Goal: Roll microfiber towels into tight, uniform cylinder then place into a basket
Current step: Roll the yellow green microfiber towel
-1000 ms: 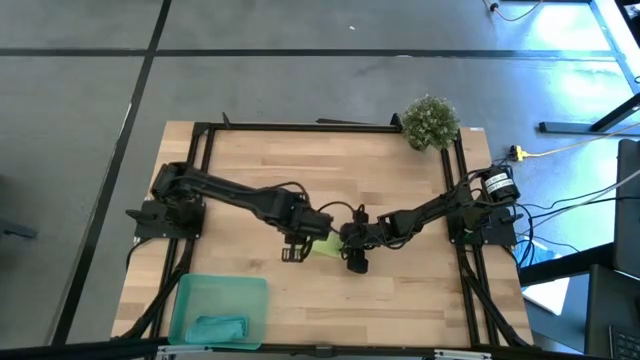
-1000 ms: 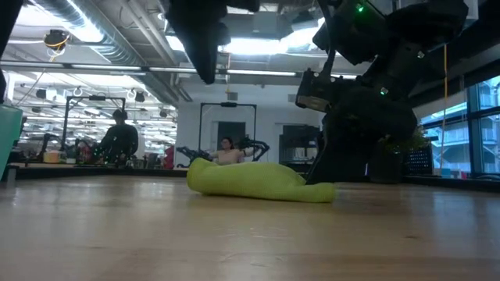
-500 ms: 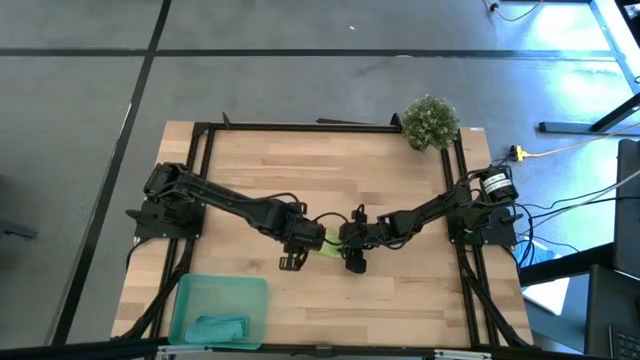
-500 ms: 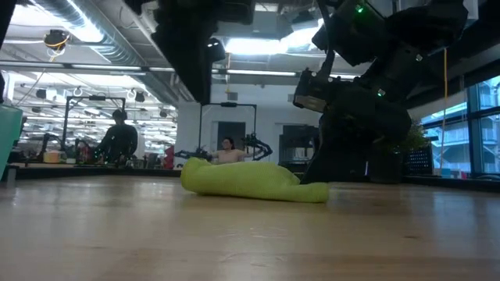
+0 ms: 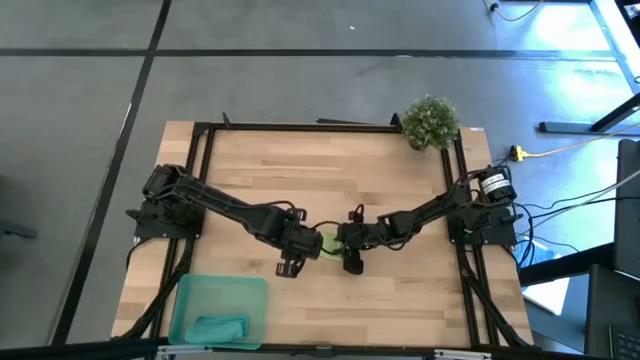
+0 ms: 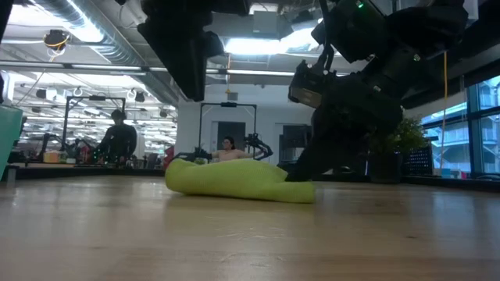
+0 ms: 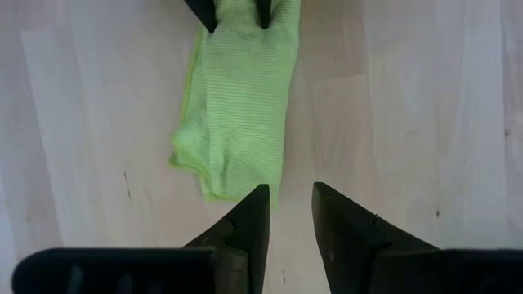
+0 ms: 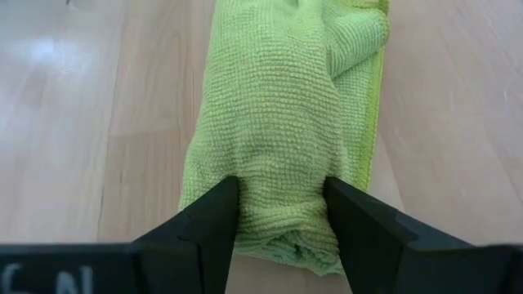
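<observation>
Across the wooden surface (image 5: 250,170), both dark arms reach inward and meet near its middle. At the near left corner sits the basket (image 5: 190,300), a translucent teal tray, with the teal towel (image 5: 218,327) lying crumpled inside it. A bushy potted plant (image 5: 431,121) stands at the far right corner, well apart from the work.

At centre lies the lime towel (image 6: 234,180), loosely folded into a low, uneven strip resting flat on the wood. The right claw (image 8: 278,216) pinches one end of this strip, its two fingers (image 8: 204,220) pressed against either side of the cloth. The left claw (image 7: 288,214) hangs over the opposite end of the strip, its fingers (image 7: 249,216) slightly parted with a narrow gap between them, holding nothing; their tips hover well above the towel.

Beyond the surface, in the low view, a person (image 6: 119,138) is seated in the room behind.
</observation>
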`<state>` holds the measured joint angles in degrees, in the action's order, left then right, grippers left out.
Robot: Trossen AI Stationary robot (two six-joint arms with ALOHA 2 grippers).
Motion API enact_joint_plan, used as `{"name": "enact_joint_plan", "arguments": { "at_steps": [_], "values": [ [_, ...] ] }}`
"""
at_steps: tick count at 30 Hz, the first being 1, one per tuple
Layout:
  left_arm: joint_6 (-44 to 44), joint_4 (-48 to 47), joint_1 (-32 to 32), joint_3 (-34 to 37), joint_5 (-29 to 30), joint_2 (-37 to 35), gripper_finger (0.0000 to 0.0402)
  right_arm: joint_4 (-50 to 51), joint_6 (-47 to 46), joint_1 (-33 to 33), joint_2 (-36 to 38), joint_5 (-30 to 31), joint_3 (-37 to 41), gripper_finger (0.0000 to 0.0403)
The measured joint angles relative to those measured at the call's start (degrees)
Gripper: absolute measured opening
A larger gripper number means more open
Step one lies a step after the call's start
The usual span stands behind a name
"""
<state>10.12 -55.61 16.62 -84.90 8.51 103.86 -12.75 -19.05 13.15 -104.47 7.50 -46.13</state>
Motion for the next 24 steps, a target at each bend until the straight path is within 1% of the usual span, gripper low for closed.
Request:
{"name": "enact_joint_plan", "arguments": {
  "at_steps": [6, 11, 14, 16, 18, 21, 24],
  "values": [
    [0.8, 0.2, -0.1, 0.0, 0.2, 0.0, 0.0089, -0.1, 0.0, 0.0, 0.1, 0.2, -0.1, 0.0184],
    [1.4, 3.3, -1.1, 0.0, 0.3, 0.0, 0.0089, -0.2, 0.0, 0.0, 0.2, 0.3, -0.1, 0.0184],
    [2.3, 3.5, -1.5, 0.2, 2.9, 0.0, 0.0089, -0.2, 0.0, 0.0, 0.2, 0.3, -0.1, 0.0184],
    [3.4, 4.1, -1.6, 1.3, 4.6, 0.0, 0.0089, -0.2, 0.0, 0.0, 0.2, 0.3, -0.2, 0.0185],
    [4.3, 4.9, -1.6, 3.3, 4.4, 0.0, 0.0089, -0.3, 0.0, 0.0, 0.2, 0.4, -0.2, 0.0184],
    [4.7, 6.9, -1.6, 6.7, 3.6, 0.0, 0.0089, -0.3, 0.0, 0.0, 0.2, 0.4, -0.2, 0.0184],
    [4.8, 9.7, -1.8, 9.5, 0.8, 0.0, 0.0089, -0.3, 0.0, 0.0, 0.3, 0.4, -0.2, 0.0185]
  ]
}}
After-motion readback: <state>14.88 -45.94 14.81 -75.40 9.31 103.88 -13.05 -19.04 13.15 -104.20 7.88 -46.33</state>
